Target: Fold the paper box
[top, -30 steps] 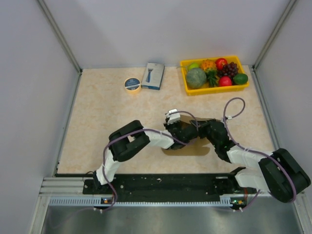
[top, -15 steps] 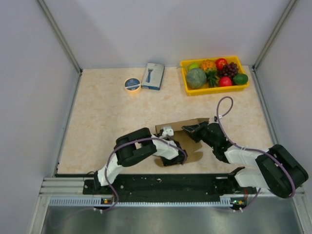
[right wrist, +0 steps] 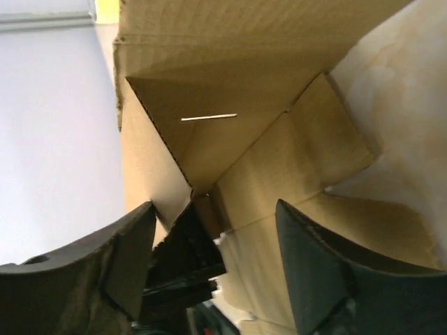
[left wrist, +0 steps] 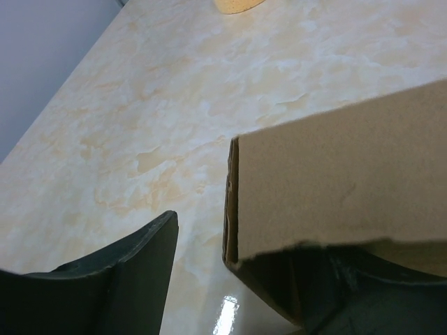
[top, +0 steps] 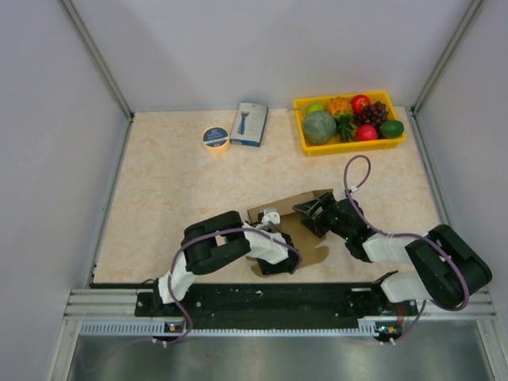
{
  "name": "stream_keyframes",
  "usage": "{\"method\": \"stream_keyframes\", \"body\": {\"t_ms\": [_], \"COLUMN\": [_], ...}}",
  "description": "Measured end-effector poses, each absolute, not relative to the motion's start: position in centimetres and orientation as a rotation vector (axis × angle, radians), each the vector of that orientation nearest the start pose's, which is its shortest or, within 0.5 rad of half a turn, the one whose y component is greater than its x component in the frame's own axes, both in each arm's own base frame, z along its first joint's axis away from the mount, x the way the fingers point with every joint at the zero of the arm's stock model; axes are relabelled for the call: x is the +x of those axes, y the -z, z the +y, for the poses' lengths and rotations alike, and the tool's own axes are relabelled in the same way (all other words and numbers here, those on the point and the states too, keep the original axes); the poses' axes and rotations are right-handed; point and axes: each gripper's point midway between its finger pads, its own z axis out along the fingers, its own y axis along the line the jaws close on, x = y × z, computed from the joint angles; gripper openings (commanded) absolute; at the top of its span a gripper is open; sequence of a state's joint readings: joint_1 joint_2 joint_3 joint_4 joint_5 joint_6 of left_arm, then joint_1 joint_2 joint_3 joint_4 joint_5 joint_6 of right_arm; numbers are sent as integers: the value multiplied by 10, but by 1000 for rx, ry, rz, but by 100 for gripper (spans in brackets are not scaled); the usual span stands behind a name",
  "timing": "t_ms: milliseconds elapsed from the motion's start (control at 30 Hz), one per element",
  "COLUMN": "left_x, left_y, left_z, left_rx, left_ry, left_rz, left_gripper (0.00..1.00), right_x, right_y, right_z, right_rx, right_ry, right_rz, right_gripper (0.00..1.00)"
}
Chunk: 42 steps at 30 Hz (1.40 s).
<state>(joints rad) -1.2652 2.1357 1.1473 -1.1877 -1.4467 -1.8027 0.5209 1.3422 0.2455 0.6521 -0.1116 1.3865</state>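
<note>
I see the paper box (top: 294, 203) lying lengthwise between my arms; left gripper (left wrist: 244, 244), spread, straddles its left end wall; right gripper (right wrist: 215, 206), also spread, faces its open right end.

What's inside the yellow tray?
Produce fills the tray: a green cabbage, dark grapes, two red fruits and smaller pieces. The tray's floor is covered by them.

Top camera looks down from behind; wrist cameras closely face the paper box (left wrist: 342, 181).
</note>
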Motion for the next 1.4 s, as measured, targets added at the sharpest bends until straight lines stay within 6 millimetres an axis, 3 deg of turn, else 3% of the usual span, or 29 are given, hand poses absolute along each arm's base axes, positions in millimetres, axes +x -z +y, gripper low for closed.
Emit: {"method": "stream_keyframes", "body": {"t_ms": [200, 500, 633, 767, 967, 1000, 1067, 1133, 1200, 1267, 1400], "left_x": [254, 259, 259, 259, 259, 259, 255, 247, 240, 242, 249], "left_y": [-69, -91, -97, -111, -153, -159, -159, -148, -149, -169, -202], "left_z": [-233, -250, -257, -267, -289, -291, -289, -285, -272, -269, -289], "left_rx": [-101, -164, -149, -79, 91, 137, 274, 388, 492, 529, 516], "left_ry": [-492, -415, -411, -447, -539, -570, -624, -559, -489, -423, -255], "left_rz": [1717, 1711, 1712, 1715, 1710, 1714, 1784, 1903, 1957, 1951, 1909], "left_gripper": [78, 83, 84, 83, 82, 98, 98, 98, 99, 98, 98], "right_x": [264, 248, 245, 238, 236, 234, 229, 226, 223, 220, 218], "right_y": [-62, -86, -107, -114, -118, -119, -119, -116, -115, -117, -122], "right_z": [217, 209, 201, 203, 199, 198, 196, 192, 188, 187, 187], "right_rx": [772, 347, 230, 156, 140, 136, 136, 149, 173, 185, 228], "right_ry": [-1153, -1038, -1059, -1093, -1106, -1110, -1120, -1122, -1125, -1134, -1171], "right_rz": [2159, 2188, 2115, 2098, 2085, 2082, 2077, 2075, 2078, 2073, 2048], "right_gripper": [99, 99, 99, 99, 99, 99, 99, 99, 99, 99, 99]}}
